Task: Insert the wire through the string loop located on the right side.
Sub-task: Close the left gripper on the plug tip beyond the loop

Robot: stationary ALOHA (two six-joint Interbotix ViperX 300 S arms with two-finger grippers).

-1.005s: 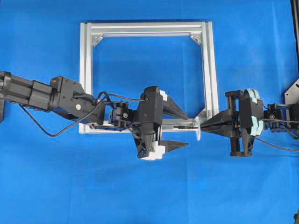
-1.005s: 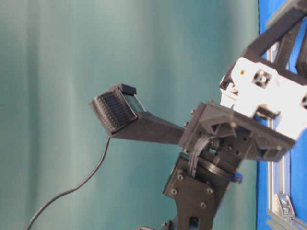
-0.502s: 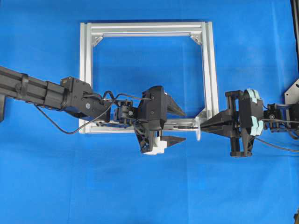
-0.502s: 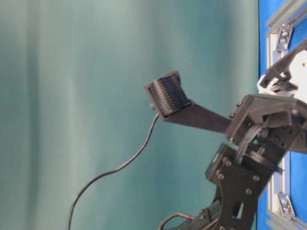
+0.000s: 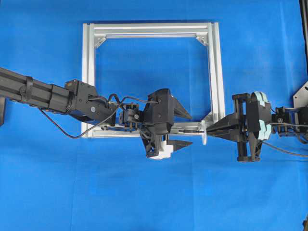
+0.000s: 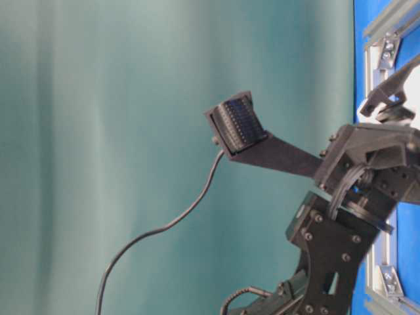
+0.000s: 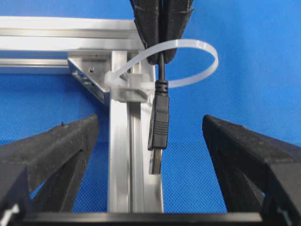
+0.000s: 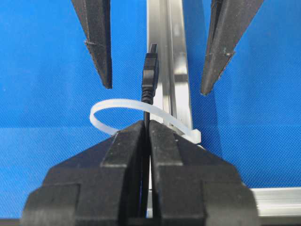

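Because your right end effector stays clamped on the wire, its plug pokes through the string loop at the aluminium frame's lower right corner, so your left end effector, spread wide and empty, can take it.

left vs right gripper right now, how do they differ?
The left gripper has its jaws wide open; the right gripper is shut on the wire. The left gripper holds nothing, its fingers either side of the plug. The right gripper sits on the far side of the string loop from the left one. Both have black fingers and face each other.
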